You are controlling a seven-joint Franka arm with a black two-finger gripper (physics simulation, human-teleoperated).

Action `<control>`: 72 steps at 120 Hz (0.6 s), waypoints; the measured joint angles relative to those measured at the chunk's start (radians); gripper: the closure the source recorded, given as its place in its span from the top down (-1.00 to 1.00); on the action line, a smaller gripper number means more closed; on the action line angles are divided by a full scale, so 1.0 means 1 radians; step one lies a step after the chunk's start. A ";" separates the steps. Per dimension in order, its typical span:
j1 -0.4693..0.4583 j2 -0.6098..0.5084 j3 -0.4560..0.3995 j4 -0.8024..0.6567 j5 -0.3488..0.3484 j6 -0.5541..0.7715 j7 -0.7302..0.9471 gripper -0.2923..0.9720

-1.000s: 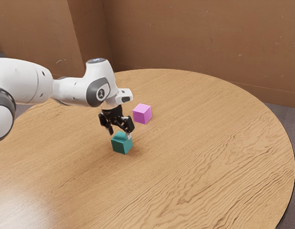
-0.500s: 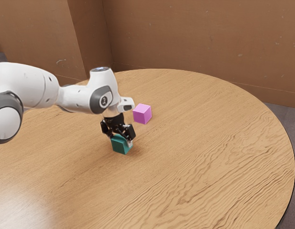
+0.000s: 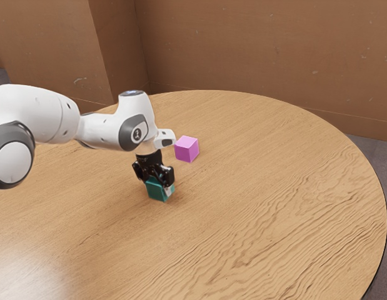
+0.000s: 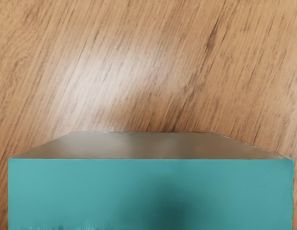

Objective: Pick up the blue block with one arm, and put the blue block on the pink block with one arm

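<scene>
The blue block [image 3: 160, 194], teal in colour, rests on the round wooden table [image 3: 274, 187]. My gripper [image 3: 157, 182] has come down over it from above and closed on it, one black finger on either side of the block's upper part. In the wrist view the block's top face [image 4: 148, 191] lies right under my hand, with table grain beyond it. The pink block [image 3: 187, 149] sits on the table a short way behind the blue one, toward the exterior view's right, apart from my gripper.
Brown walls [image 3: 256, 50] stand behind the table. The white arm [image 3: 55, 122] reaches in from the exterior view's left. The table's edge [image 3: 376, 250] curves down at the right.
My hand has dropped from just above the blue block to around it, and the fingers now straddle it. Neither block has moved.
</scene>
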 joint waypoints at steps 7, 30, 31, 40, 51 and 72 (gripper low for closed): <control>-0.001 -0.010 0.001 0.003 0.005 0.000 -0.003 -0.03; -0.002 -0.115 0.002 -0.005 0.014 -0.024 -0.011 0.06; -0.002 -0.121 0.002 -0.004 0.015 -0.028 -0.011 0.06; -0.001 -0.139 0.003 0.067 0.023 -0.086 -0.011 0.08; 0.000 -0.134 0.014 0.158 0.046 -0.163 -0.010 0.09; 0.001 0.031 0.028 0.476 0.098 -0.322 -0.008 0.05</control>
